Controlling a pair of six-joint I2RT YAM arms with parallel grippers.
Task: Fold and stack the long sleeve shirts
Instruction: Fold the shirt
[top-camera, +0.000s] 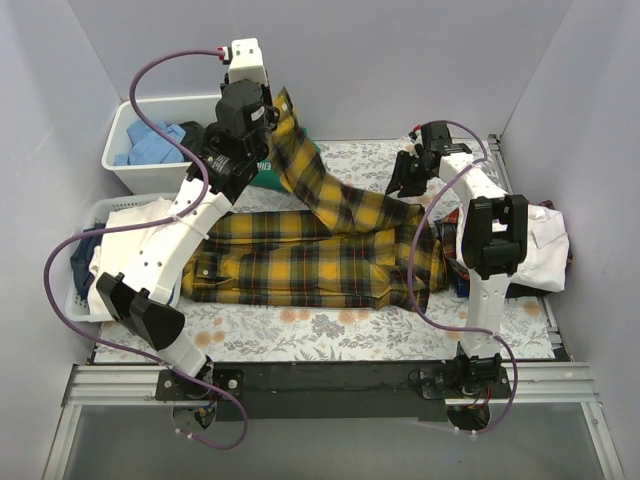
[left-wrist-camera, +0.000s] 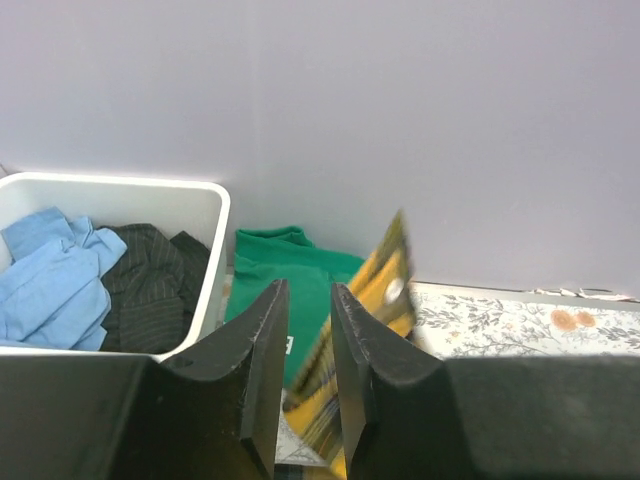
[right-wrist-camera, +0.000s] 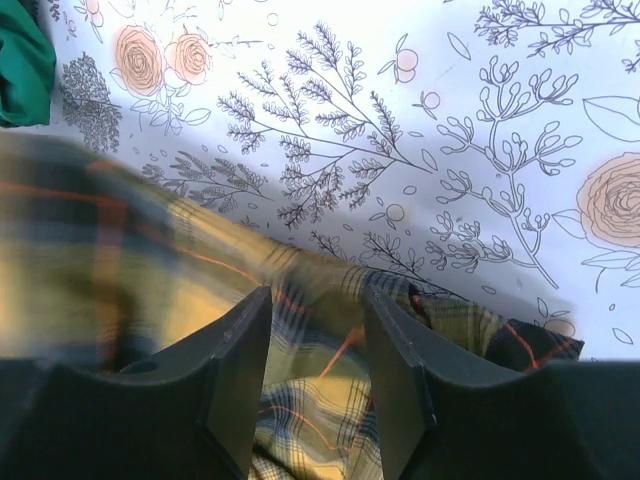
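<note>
Over floral tablecloth, left gripper lets go of plaid shirt's raised sleeve; right gripper state unclear.

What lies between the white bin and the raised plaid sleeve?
A green garment lies between the white bin and the plaid sleeve. The left wrist view shows it most clearly.

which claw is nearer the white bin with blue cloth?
Left. The left claw is beside the bin, letting go of the plaid shirt; the right claw is across the table.
</note>
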